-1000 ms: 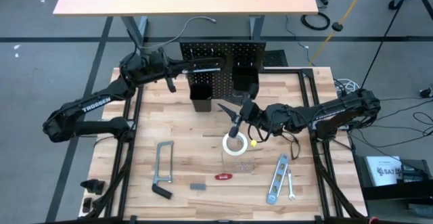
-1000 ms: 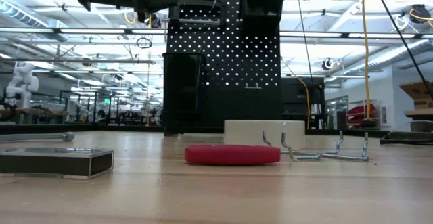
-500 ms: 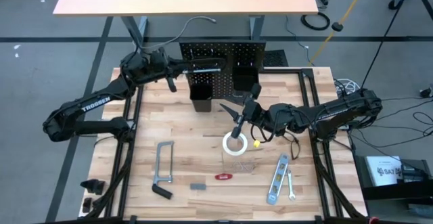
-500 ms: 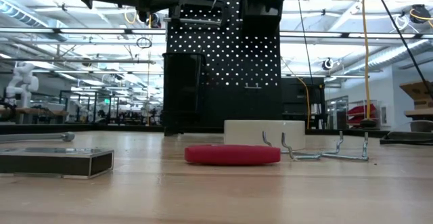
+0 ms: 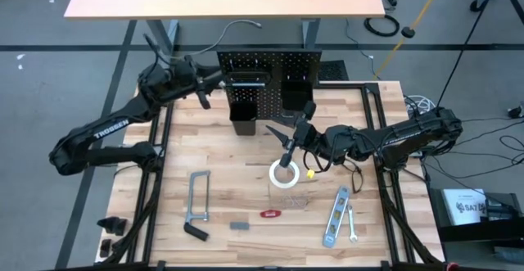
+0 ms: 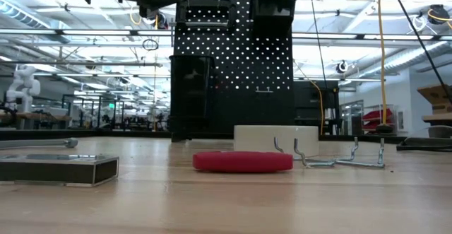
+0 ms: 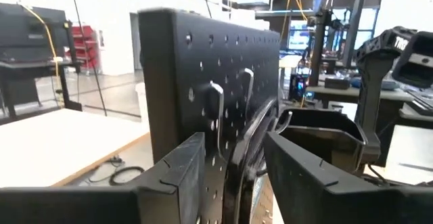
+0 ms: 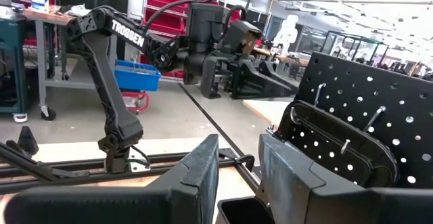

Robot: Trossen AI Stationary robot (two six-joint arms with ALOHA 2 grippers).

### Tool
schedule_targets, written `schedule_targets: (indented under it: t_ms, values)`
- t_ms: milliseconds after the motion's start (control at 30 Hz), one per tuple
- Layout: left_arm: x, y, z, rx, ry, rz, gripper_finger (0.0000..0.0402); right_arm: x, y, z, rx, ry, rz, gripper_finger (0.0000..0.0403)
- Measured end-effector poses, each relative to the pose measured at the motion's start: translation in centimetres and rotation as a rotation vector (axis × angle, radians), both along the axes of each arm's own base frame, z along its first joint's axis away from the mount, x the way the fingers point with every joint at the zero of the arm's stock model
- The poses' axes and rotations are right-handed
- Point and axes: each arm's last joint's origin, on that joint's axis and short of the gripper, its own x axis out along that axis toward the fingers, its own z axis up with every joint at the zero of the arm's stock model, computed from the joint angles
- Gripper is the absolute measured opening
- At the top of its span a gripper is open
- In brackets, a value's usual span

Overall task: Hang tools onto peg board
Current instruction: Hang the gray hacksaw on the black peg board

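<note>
Left Tool Lets Go at the Peg Board

Since a second ago the left tool [image 5: 214, 80] has drawn back a little toward the upper left of the high view, away from the dark C-clamp [image 5: 248, 79] it was pressed against. Its fingers [image 7: 172, 183] now stand apart, with the hooks of the peg board [image 5: 266, 60] showing in the gap between them. The C-clamp hangs near the top of the board, to the left of the upper black bin [image 6: 272, 9].

Right of centre in the high view, the right tool [image 5: 288, 143] hovers high above the table; its fingers [image 8: 196, 166] are parted and grip nothing.

On the tabletop [image 5: 229, 156], in the lower half of the high view, lie the grey hacksaw at the left, the red-handled tool [image 5: 270, 214] near the middle, and the silver level [image 5: 335, 216] with the small wrench [image 5: 351, 223] just beside it at the right. A few loose metal hooks [image 6: 328, 158] rest near the tape roll.
</note>
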Motion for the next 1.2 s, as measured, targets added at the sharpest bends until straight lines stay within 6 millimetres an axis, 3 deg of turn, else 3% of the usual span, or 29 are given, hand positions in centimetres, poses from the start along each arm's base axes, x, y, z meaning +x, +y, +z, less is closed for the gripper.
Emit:
schedule_targets:
  t_ms: [233,400,633,900,1200]
  values:
    - [-1.5,-1.2,1.0,0.019,-0.018,0.009,0.0160,-0.4,0.1,-0.2,-0.007,0.048,0.004,0.0100]
    - [-2.3,-2.1,0.8,-0.019,0.028,-0.004,0.0160,-2.4,0.1,0.5,0.018,0.108,-0.017,0.0100]
    - [-1.8,-3.9,-0.1,-0.067,0.124,-0.136,0.0160,-5.4,-0.2,0.5,0.156,0.209,0.064,0.0100]
    - [-0.7,-6.7,-0.6,-0.083,0.182,-0.249,0.0160,-6.5,0.3,-1.8,0.288,0.368,0.068,0.0100]
    - [0.5,-9.8,-3.2,-0.126,0.267,-0.297,0.0160,-6.7,1.1,-6.0,0.364,0.421,0.053,0.0100]
